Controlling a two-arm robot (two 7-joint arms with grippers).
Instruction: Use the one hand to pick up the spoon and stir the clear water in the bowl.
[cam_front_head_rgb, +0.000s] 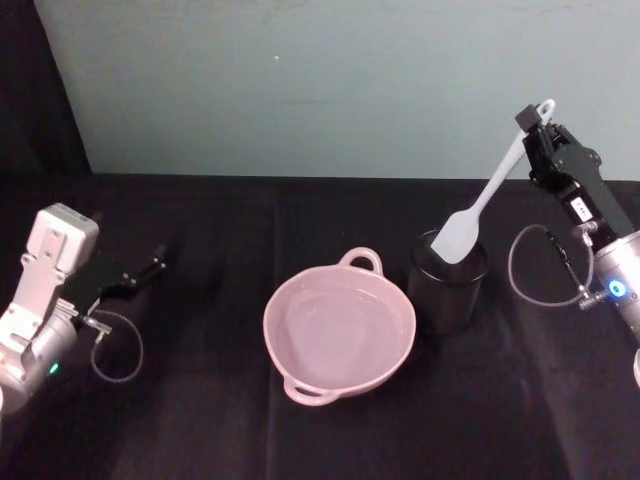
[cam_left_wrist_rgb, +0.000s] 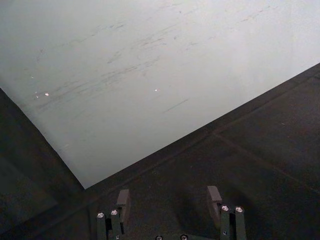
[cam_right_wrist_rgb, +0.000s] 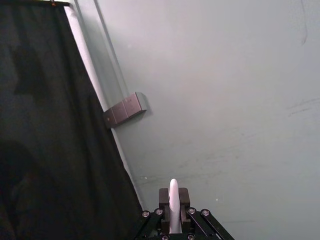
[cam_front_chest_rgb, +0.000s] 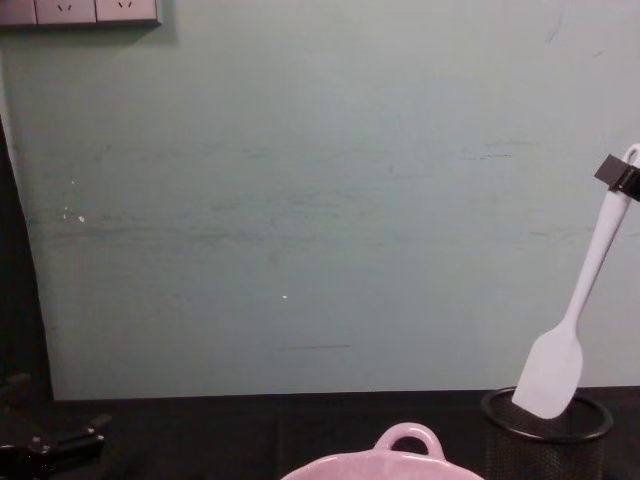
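Observation:
My right gripper is shut on the handle end of the white spoon, holding it tilted in the air. The paddle blade hangs just over the rim of the black mesh cup. In the right wrist view the spoon's handle stands pinched between the fingers. The pale pink bowl sits at the table's middle, left of the cup, with clear water inside. My left gripper rests far left near the table, open with nothing between its fingers.
A black cloth covers the table. A pale green wall stands behind, with grey sockets high on the left. A grey cable loops beside the right wrist.

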